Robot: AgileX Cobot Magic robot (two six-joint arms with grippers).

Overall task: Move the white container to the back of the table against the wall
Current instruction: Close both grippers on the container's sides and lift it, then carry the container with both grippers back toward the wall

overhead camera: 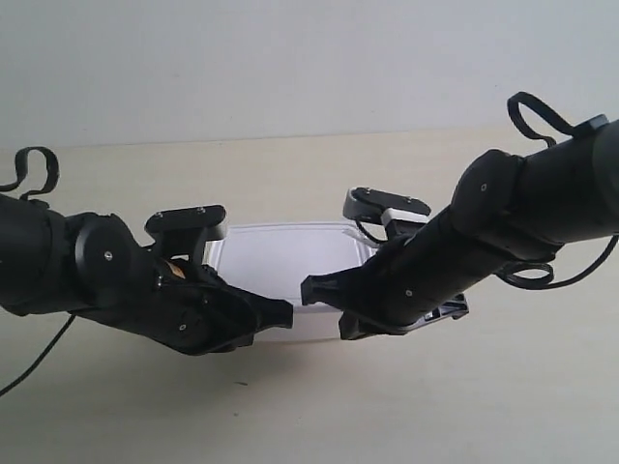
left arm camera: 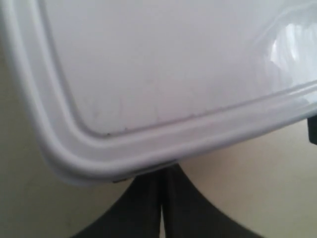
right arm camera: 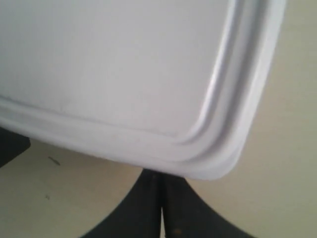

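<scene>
The white container (overhead camera: pixel 280 256) lies flat in the middle of the bench (overhead camera: pixel 435 406), well short of the far wall (overhead camera: pixel 290 58). The left fingers (left arm camera: pixel 138 208) and right fingers (right arm camera: pixel 141 208) are pressed together, holding nothing. They sit low at its near corners, apparently touching it, though the lid's rim hides contact. Placed so, they look ready to push it back squarely.
</scene>
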